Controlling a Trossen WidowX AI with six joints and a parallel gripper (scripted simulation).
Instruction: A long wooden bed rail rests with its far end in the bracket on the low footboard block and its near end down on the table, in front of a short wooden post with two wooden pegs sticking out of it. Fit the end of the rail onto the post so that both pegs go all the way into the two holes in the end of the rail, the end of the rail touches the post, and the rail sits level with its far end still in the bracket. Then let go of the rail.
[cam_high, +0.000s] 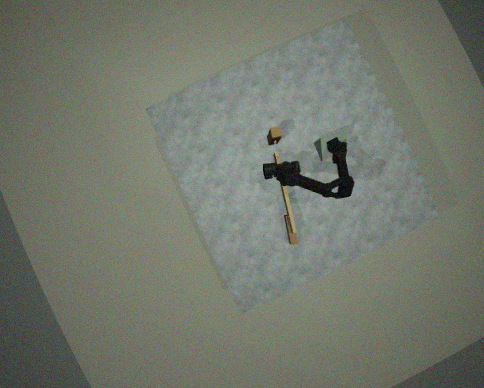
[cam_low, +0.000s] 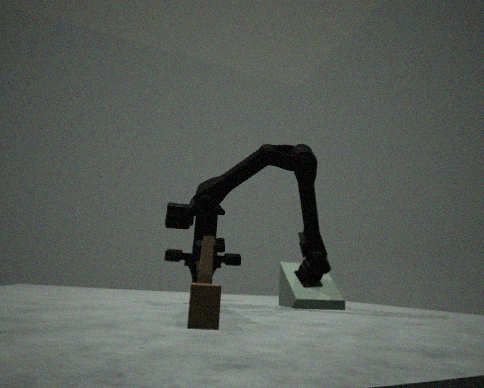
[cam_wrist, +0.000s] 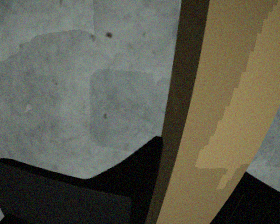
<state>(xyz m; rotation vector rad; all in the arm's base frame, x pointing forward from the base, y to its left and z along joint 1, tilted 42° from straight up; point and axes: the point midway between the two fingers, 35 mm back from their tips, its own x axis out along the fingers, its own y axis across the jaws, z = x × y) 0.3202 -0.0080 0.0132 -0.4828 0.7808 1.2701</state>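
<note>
The light wooden rail (cam_high: 286, 196) (cam_wrist: 215, 100) runs from beneath the arm's hand to the footboard block (cam_high: 293, 240), its far end at the bracket (cam_high: 287, 222). Its near end stops short of the post (cam_high: 274, 133); a small gap shows there with a peg (cam_high: 275, 143) in it. My gripper (cam_wrist: 176, 146) (cam_low: 204, 278) is down around the rail near that end, shut on it, one black finger against each side in the wrist view. The hand hides part of the rail from above. The rail end's height, its holes and the second peg cannot be made out.
A pale green wedge-shaped base (cam_high: 319, 148) (cam_low: 325, 295) carries the arm, to the right of the rail. In the exterior view a wooden block (cam_low: 204, 307) stands in front, with a brown wooden strip rising above it before the hand.
</note>
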